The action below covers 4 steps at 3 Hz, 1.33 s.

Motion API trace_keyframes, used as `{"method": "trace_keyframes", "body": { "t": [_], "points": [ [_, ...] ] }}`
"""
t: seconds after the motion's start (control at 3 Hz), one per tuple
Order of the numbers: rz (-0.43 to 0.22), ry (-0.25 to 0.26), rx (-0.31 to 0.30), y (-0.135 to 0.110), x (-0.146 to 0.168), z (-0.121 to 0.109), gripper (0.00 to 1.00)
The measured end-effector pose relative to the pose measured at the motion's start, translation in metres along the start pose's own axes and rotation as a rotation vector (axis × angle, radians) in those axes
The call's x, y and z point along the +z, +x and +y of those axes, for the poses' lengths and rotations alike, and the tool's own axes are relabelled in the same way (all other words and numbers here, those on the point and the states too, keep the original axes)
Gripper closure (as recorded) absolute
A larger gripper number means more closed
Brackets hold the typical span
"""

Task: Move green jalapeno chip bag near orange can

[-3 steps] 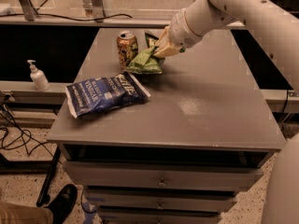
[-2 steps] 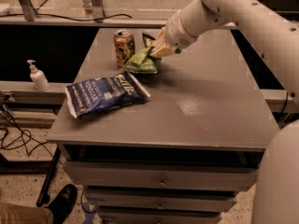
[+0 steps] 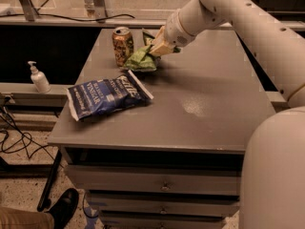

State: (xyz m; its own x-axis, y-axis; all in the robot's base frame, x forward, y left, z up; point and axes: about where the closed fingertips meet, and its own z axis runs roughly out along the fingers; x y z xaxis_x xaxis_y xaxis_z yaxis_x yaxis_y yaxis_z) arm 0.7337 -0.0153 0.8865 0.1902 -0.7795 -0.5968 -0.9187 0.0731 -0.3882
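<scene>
The green jalapeno chip bag (image 3: 139,60) is crumpled and lies on the grey table (image 3: 205,94) at the back, right next to the orange can (image 3: 123,45) on the can's right side. The can stands upright. My gripper (image 3: 159,46) reaches in from the right and sits at the bag's upper right end, opening to let go of the bag's foil. Part of the bag is hidden behind the gripper.
A larger dark-blue chip bag (image 3: 107,97) lies on the table's left front part. A white pump bottle (image 3: 39,78) stands on a ledge left of the table. Drawers sit under the table top. A person's shoe (image 3: 62,209) is at the bottom left.
My gripper and the green bag have shifted a little to the left, closer to the orange can. The can has shifted a little left and back; the blue bag has stayed put.
</scene>
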Motion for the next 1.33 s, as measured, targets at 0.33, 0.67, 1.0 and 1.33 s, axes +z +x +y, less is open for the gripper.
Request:
{"method": "trace_keyframes", "body": {
  "t": [0.33,0.67,1.0,1.33],
  "points": [
    [-0.007,-0.024,0.032,0.001,0.007,0.000,0.59],
    [-0.012,-0.047,0.044,-0.002,0.011,0.003,0.35],
    [-0.013,-0.060,0.045,-0.007,0.012,0.004,0.12],
    [-0.012,-0.073,0.043,-0.009,0.014,0.006,0.00]
  ]
}}
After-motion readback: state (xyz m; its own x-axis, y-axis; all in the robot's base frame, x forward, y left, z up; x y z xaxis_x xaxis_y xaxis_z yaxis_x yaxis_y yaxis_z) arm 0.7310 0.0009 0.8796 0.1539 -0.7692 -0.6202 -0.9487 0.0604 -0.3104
